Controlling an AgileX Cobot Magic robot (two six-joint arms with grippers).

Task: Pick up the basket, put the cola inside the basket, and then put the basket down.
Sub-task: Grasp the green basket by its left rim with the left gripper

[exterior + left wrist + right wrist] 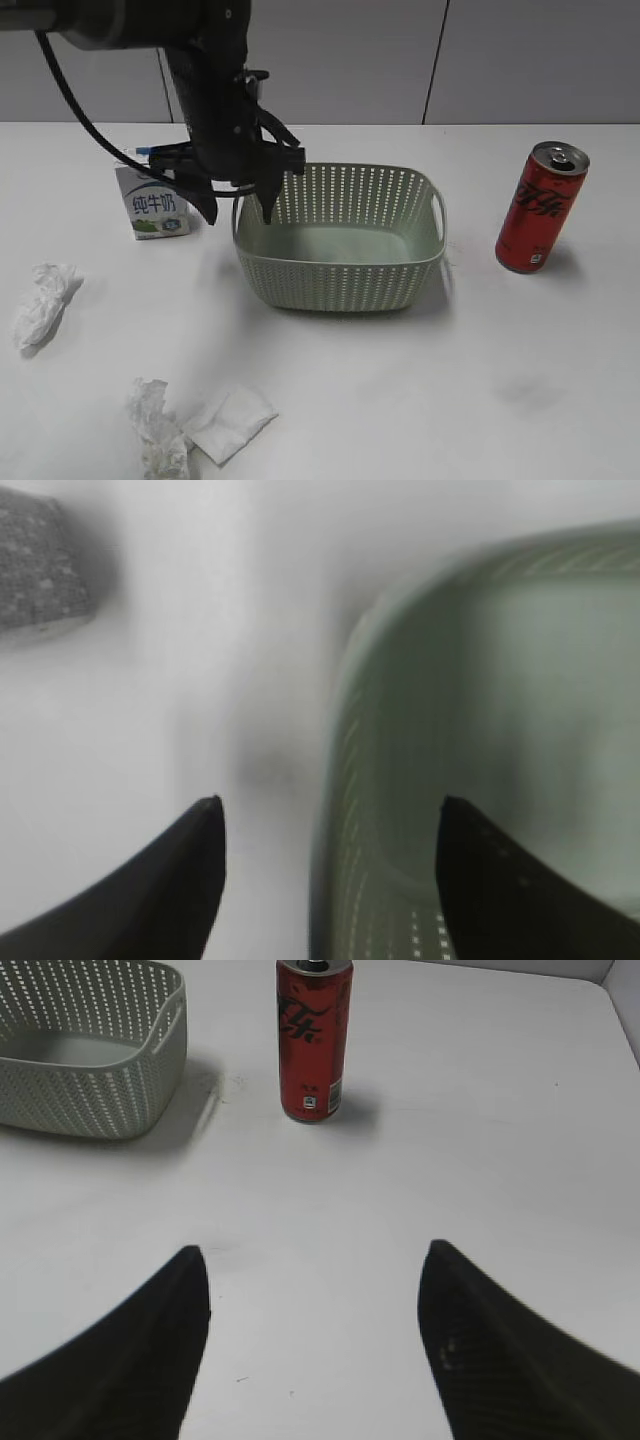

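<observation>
- Exterior view: the basket (pixel 340 240) sits flat on the table (pixel 450 400) at centre, empty, so by my reading no step is finished: lift, loading and set-down all remain.
- The left gripper (pixel 238 205) hangs over the basket's 9 o'clock end wall, jaws spread wide, one finger outside the rim and one inside, holding nothing.
- The cola (pixel 541 207) stands upright at 3 o'clock from the basket, well apart, with bare table between them.
- A milk carton (pixel 152 201) stands near the basket's 10 o'clock corner, behind the left arm; crumpled tissues (pixel 42 303) lie at 8 o'clock and more at 7 o'clock, away from the basket.
- Left wrist view: blurred, but the basket wall (pixel 350 780) runs up between the two dark fingertips (pixel 200 850), jaws open and straddling the rim; the rim looks thin, so a closing pinch should catch it.
- Right wrist view: the right gripper (pixel 315 1290) hovers above bare table, jaws wide apart and empty.
- The cola (pixel 313 1040) stands at 12 o'clock ahead of it, the basket (pixel 90 1050) at 10 o'clock; the approach to the can looks unobstructed.
</observation>
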